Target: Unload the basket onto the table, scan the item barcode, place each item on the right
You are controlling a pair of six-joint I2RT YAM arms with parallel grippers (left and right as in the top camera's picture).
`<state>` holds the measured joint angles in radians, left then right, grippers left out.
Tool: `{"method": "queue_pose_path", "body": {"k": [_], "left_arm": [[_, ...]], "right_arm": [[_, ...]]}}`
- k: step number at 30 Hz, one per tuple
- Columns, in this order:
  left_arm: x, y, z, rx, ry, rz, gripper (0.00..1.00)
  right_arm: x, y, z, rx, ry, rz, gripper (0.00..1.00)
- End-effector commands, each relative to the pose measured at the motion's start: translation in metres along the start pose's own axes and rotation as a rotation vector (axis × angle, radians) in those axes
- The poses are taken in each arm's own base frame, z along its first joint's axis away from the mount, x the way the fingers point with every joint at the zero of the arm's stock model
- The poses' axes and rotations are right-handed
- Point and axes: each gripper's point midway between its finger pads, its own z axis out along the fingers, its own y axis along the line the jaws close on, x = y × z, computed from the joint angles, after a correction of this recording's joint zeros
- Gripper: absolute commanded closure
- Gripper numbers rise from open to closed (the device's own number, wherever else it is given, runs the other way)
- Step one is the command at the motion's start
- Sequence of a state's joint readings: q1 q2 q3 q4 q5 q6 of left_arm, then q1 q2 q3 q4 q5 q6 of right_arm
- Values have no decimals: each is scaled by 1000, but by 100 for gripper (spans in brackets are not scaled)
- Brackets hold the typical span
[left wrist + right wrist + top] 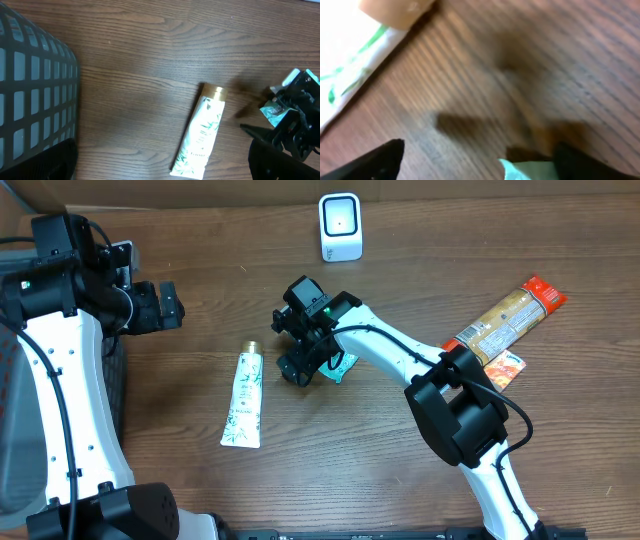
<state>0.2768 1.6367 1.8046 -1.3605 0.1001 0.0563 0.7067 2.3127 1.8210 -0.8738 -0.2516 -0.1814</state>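
Packet [344, 367] of crinkly teal foil lies on grained wooden table [450, 240] under the released right hand [485, 162].

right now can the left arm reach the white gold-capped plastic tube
Probably yes: bare wooden table lies between the open left gripper and the tube; the right gripper sits beside its cap.

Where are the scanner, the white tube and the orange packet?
scanner [340, 225], overhead view, middle of its white front face.
white tube [244, 398], overhead view, middle of its printed body.
orange packet [505, 320], overhead view, middle of the wrapper.
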Motion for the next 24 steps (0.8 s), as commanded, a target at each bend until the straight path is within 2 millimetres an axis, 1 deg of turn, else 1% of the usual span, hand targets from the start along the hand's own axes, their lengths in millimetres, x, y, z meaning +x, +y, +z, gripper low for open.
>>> {"method": "queue_pose_path", "body": {"k": [1, 5, 7, 9, 11, 12, 14, 17, 20, 24], "left_arm": [[-4, -1, -5, 0, -20, 19, 0], [-4, -1, -5, 1, -20, 19, 0], [-4, -1, -5, 1, -20, 19, 0], [-4, -1, -5, 1, -20, 19, 0], [-4, -1, -5, 0, -20, 19, 0], [-4, -1, -5, 1, -20, 19, 0], [-4, -1, -5, 1, -20, 19, 1], [-4, -1, -5, 0, -20, 19, 0], [-4, -1, -5, 1, -20, 19, 0], [-4, -1, -5, 0, -20, 19, 0]], "right_arm": [[1, 3, -1, -44, 26, 12, 0], [-22, 6, -33, -34, -7, 6, 0], [-34, 3, -54, -21, -31, 10, 0], [-42, -5, -72, 0, -52, 21, 0], [-46, -21, -90, 23, -70, 35, 0], [-46, -31, -98, 31, -75, 37, 0], [-40, -53, -105, 44, -76, 62, 0], [-24, -92, -113, 37, -66, 105, 0], [-11, -115, -115, -38, -74, 109, 0], [7, -133, -108, -141, -73, 102, 1]]}}
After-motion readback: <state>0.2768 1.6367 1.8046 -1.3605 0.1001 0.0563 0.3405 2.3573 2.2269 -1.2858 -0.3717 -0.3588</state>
